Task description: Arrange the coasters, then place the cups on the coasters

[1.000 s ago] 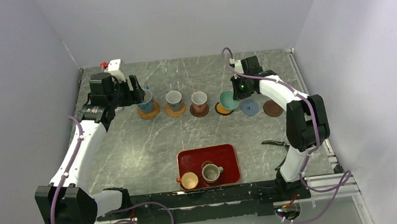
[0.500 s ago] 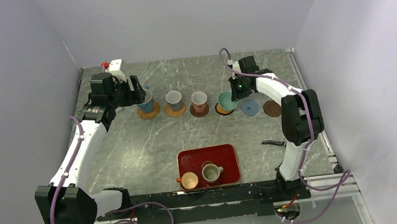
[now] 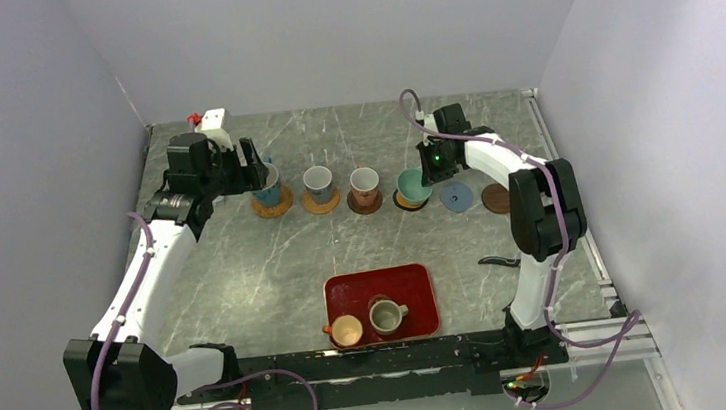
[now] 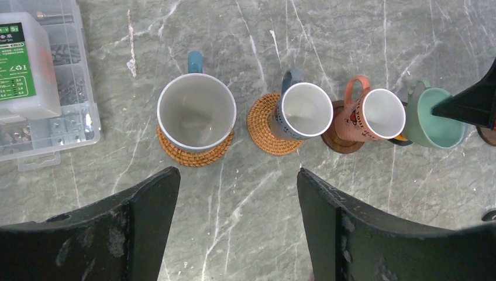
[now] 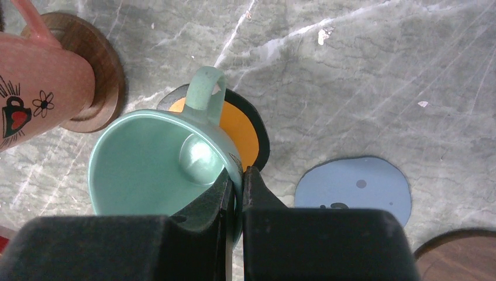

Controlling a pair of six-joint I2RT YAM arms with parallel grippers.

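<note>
The right gripper point(image 5: 238, 181) was clamped shut on the near rim of the teal cup point(image 5: 146, 158), one finger inside the wall and one outside. In the wrist view the cup spread from the fingertips toward 9 o'clock, its handle pointing to 12. The black coaster point(image 5: 245, 137) with the orange centre showed only at about 1 o'clock from the cup, so the cup looked off-centre on it. Its base was hidden, and it was hard to say whether it was resting on the coaster or hanging just above it. The likely trouble was a release in that spot. A tilted cup let go half off the disc could rock over the edge or push the thin coaster out of line. A pinch on a smooth rim could also slip. The pink cup point(image 5: 41, 88) stood close at 10 o'clock, leaving little room to correct that way. The bare blue-grey coaster point(image 5: 351, 190) lay at 3 o'clock. The left gripper point(image 4: 237, 175) hung with fingers wide apart, holding nothing, with the big white cup point(image 4: 196, 111) on its straw coaster point(image 4: 193, 153) at 11 o'clock.
</note>
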